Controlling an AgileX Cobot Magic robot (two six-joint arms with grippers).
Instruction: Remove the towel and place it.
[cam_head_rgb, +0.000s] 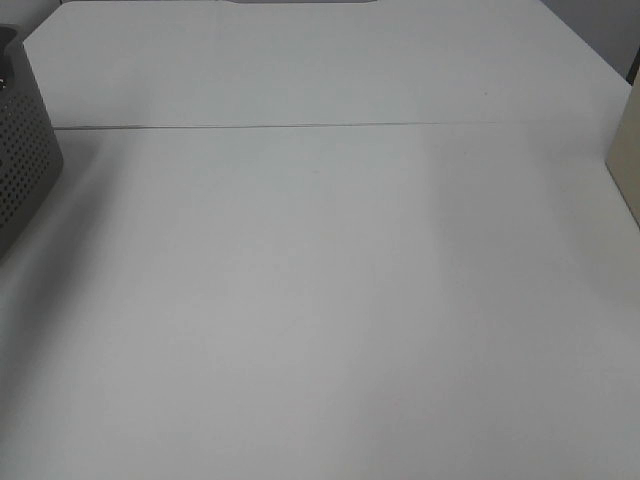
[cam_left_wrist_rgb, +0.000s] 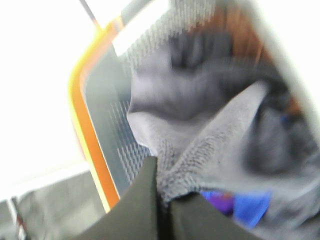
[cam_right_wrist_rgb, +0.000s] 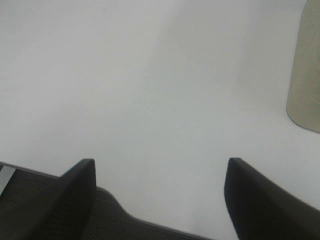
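Between the closed jaws of the left gripper (cam_left_wrist_rgb: 162, 202) sits a pinched fold of the towel (cam_left_wrist_rgb: 210, 145), the rest heaped just beyond in a mesh basket (cam_left_wrist_rgb: 80, 120). The right gripper (cam_right_wrist_rgb: 160, 162) hangs open above the table (cam_right_wrist_rgb: 150, 75). Grasp made; lifting out and placing remain.

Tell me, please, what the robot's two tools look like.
The left tool shows two matte, dark olive-black fingers tapering to points. The right tool has the same dark matte fingers, broad with rounded tips. No cables or markings show; the arms themselves are out of view.
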